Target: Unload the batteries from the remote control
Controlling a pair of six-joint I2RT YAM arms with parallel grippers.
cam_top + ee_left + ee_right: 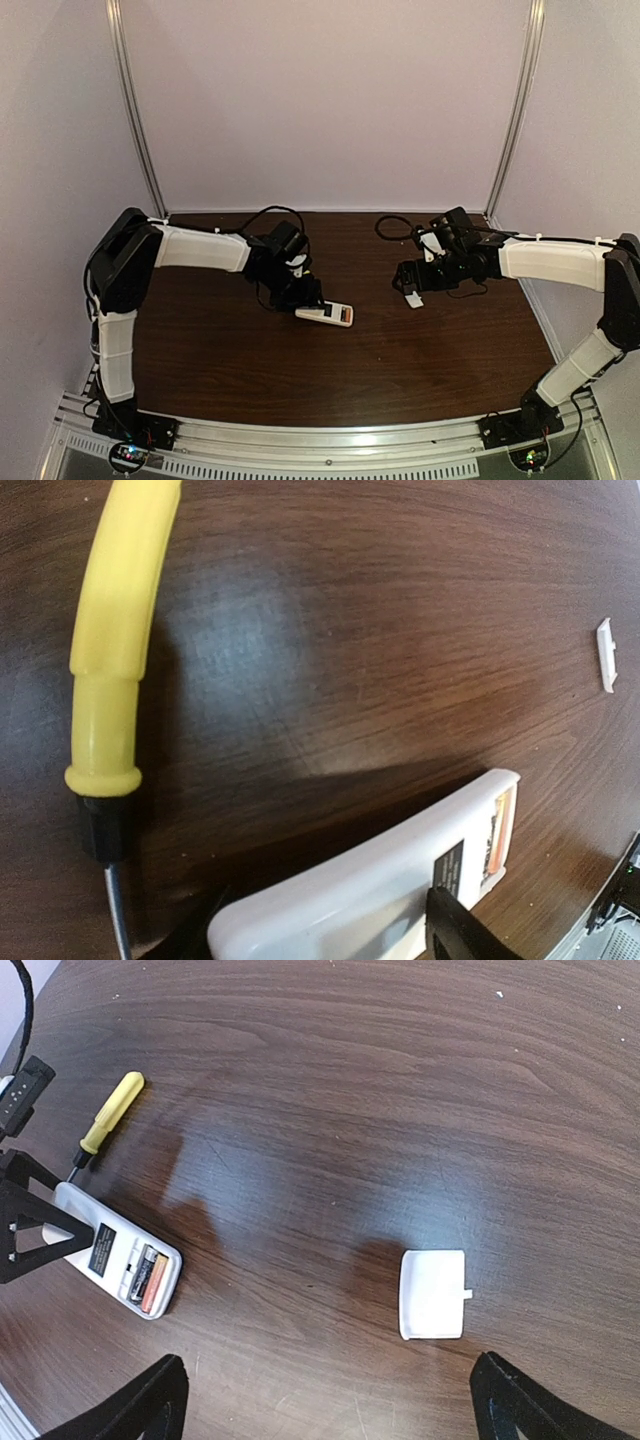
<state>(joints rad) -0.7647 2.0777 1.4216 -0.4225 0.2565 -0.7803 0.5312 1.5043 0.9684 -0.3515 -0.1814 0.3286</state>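
Note:
The remote control [115, 1250] lies back-up on the dark table, a white slab with its battery bay uncovered. Both batteries [148, 1278] sit side by side in that bay, one orange-copper and one dark. From above, the remote control [325, 314] is left of centre. My left gripper [322, 920] straddles the remote control [380, 880], one finger at its end corner and one against its far long side; whether they press on it is unclear. The batteries [500, 830] show at its far end. My right gripper [328, 1370] hangs wide open and holds nothing.
The small white cover piece [432, 1294] lies flat on the table, just beyond the right gripper's fingers. A yellow-handled screwdriver [115, 630] lies left of the remote, near the left gripper. Cables trail at the table's back edge [330, 213].

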